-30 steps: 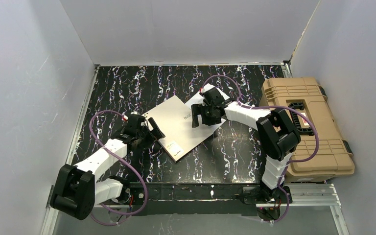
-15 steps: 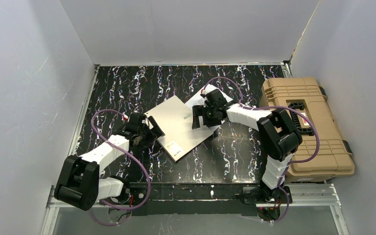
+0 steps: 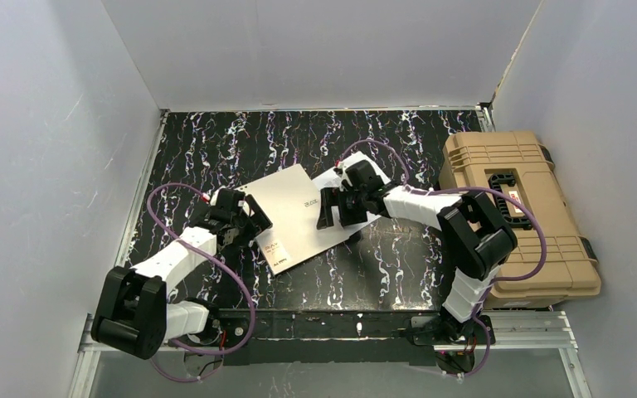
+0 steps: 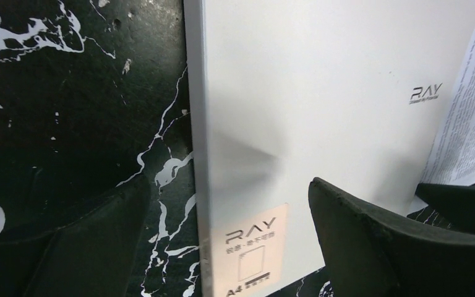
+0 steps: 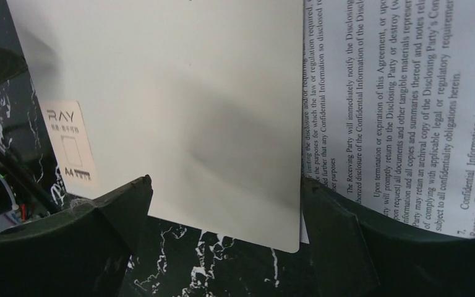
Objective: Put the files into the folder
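The folder (image 3: 299,214) lies shut and flat on the black marbled table, pale cover up, with a small label at its near corner. The files (image 3: 342,177) are white printed sheets that stick out from under its right edge. My left gripper (image 3: 257,219) is open at the folder's left edge, and in the left wrist view (image 4: 229,238) its fingers straddle that edge of the folder (image 4: 321,93). My right gripper (image 3: 332,212) is open over the folder's right edge. In the right wrist view (image 5: 222,247) one finger is over the folder (image 5: 179,93) and the other over the files (image 5: 408,93).
A bulky tan plastic case (image 3: 514,211) with a black handle lies along the right edge of the table. Grey walls close in the left, back and right sides. The arm bases stand on the rail at the near edge.
The folder's near corner has swung left, towards the left arm. My right gripper has moved left and nearer with it. My left gripper has shifted slightly back.
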Controlling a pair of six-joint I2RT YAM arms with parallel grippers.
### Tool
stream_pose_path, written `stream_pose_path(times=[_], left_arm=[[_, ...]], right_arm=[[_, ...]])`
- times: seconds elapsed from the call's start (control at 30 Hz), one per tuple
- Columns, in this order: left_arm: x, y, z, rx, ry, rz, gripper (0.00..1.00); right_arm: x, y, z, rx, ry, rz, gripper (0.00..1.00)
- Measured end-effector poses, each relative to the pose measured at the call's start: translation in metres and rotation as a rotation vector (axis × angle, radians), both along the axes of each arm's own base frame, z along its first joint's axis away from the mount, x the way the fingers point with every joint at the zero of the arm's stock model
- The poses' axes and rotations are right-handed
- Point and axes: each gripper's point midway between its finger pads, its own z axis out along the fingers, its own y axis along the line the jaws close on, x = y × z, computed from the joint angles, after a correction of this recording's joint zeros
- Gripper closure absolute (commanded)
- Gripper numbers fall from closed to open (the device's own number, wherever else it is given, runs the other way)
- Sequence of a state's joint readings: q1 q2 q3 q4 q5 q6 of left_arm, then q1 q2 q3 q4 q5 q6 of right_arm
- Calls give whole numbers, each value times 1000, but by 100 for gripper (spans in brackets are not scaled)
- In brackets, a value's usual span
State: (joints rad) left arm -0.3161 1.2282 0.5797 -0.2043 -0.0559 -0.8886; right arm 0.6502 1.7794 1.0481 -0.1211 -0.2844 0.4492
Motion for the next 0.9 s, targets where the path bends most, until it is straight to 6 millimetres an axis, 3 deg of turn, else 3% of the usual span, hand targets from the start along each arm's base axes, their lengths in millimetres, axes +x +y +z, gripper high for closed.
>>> stream_pose_path(times=[0.23,0.57,0.67,0.9], left_arm=[[2,12,20,56,-22,32,2],[6,22,71,107,-97,21,2],[5,15,79,76,-118,-18,2],[12,-19,79,-53,-125,-152,2]], right_arm=[[-34,18,1,10,35,54,1],[-70,42,1,3,48,137,1],[-66,39,2,-38,25,127,1],[-32,19,24,-169,-136,48,1]])
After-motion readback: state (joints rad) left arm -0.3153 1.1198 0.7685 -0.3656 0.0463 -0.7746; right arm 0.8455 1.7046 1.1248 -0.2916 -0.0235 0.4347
